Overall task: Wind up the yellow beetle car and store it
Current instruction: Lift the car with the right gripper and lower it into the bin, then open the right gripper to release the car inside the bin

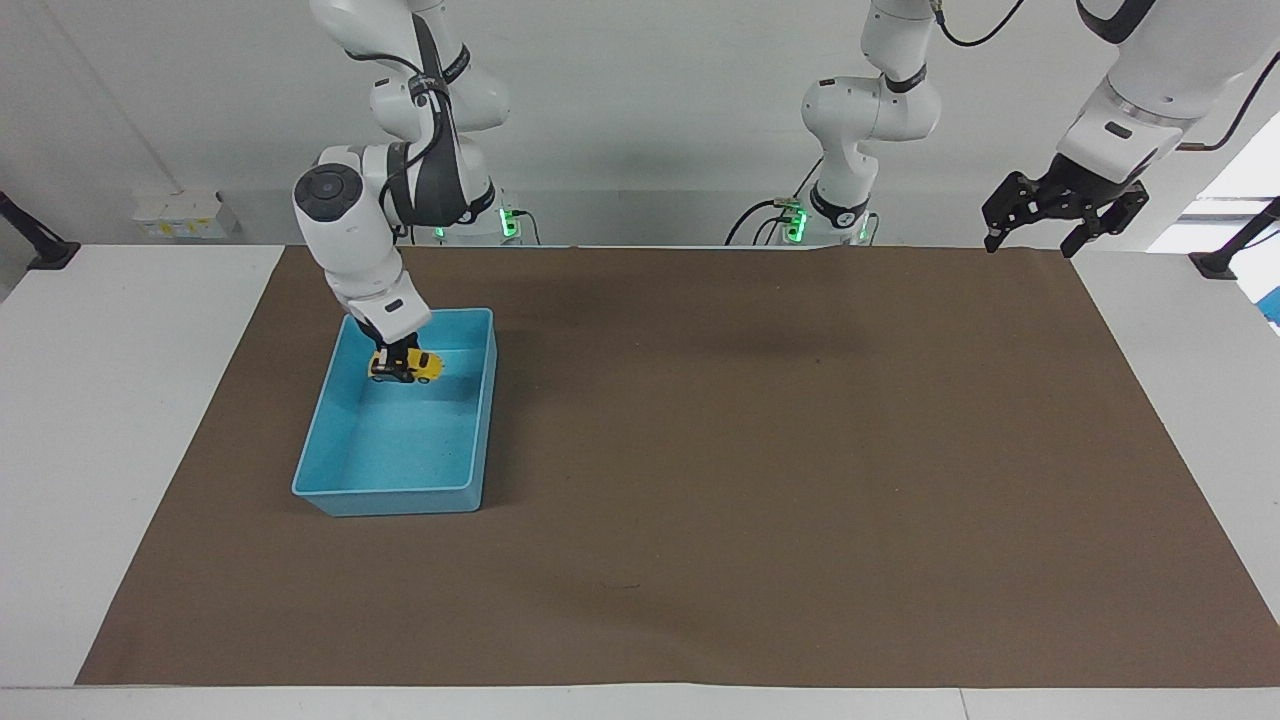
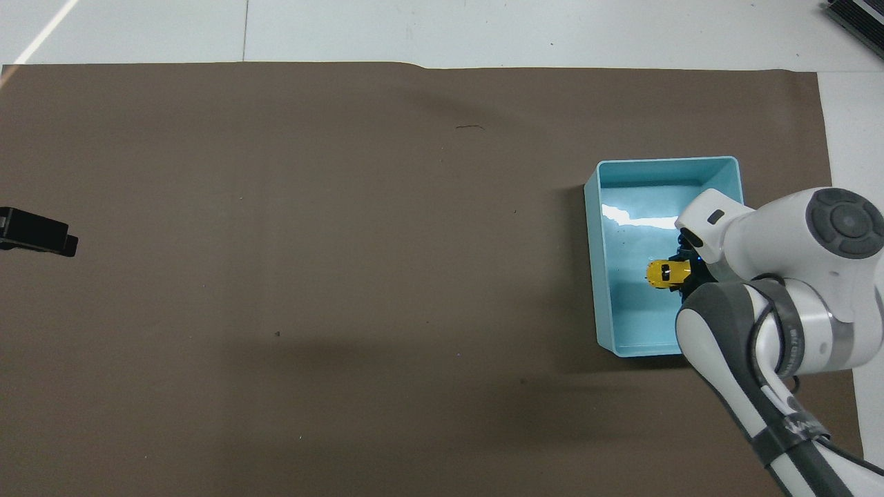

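The yellow beetle car (image 1: 405,366) is held in my right gripper (image 1: 397,360), which is shut on it. The car hangs at about rim height over the light-blue bin (image 1: 385,492), over the part of its floor nearer to the robots. Its wheels do not touch the floor. In the overhead view the car (image 2: 668,272) shows over the bin (image 2: 591,276), with the right gripper (image 2: 685,270) partly hidden under the arm. My left gripper (image 1: 1030,245) waits open and empty, raised over the mat's edge at the left arm's end; its tip shows in the overhead view (image 2: 38,236).
A brown mat (image 1: 760,480) covers most of the white table (image 1: 120,400). The bin stands on the mat toward the right arm's end.
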{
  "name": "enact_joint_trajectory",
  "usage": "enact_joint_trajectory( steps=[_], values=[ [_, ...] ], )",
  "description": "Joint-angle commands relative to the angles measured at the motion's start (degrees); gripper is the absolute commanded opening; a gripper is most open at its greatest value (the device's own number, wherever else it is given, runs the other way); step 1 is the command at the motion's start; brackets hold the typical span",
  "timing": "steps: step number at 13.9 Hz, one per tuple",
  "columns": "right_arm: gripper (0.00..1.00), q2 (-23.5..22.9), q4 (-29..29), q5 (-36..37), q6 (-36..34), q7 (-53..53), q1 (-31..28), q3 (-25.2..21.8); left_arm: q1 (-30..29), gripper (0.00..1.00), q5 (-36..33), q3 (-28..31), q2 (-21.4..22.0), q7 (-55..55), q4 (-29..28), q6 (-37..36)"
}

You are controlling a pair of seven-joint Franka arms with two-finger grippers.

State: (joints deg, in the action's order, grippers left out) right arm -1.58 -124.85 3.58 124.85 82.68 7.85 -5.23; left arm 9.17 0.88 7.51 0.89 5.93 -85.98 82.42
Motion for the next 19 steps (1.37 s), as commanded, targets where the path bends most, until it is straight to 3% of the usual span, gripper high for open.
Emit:
enact_joint_trajectory(
  steps=[1,5,7,11,16,19],
  values=[
    [0.00,-3.0,-1.1,0.6,4.4,1.4,-0.9,0.6,0.1,1.00,-0.3,-0.1,1.7,0.5,-2.3,1.1],
    [0.00,-5.6,-1.6,0.6,7.7,1.3,-0.9,0.6,0.3,1.00,-0.3,-0.2,1.7,0.7,-2.2,1.1],
    [0.99,-6.1,-0.9,0.5,6.6,0.6,-1.0,0.6,0.3,1.00,-0.3,-0.2,1.7,0.8,-2.2,1.1],
    [1.00,-5.9,1.6,0.0,4.7,-1.2,-0.1,0.7,0.3,1.00,-0.3,-0.2,1.7,0.7,-2.2,1.0],
    [1.00,-3.8,15.8,-0.8,-15.9,-4.0,-0.1,1.5,0.3,1.00,-0.3,-0.2,1.7,0.7,-2.2,1.0],
    [1.00,-0.8,19.6,-0.8,-21.4,-9.9,0.0,1.6,0.3,1.00,-0.3,-0.3,1.7,0.7,-2.2,1.0]
  ],
)
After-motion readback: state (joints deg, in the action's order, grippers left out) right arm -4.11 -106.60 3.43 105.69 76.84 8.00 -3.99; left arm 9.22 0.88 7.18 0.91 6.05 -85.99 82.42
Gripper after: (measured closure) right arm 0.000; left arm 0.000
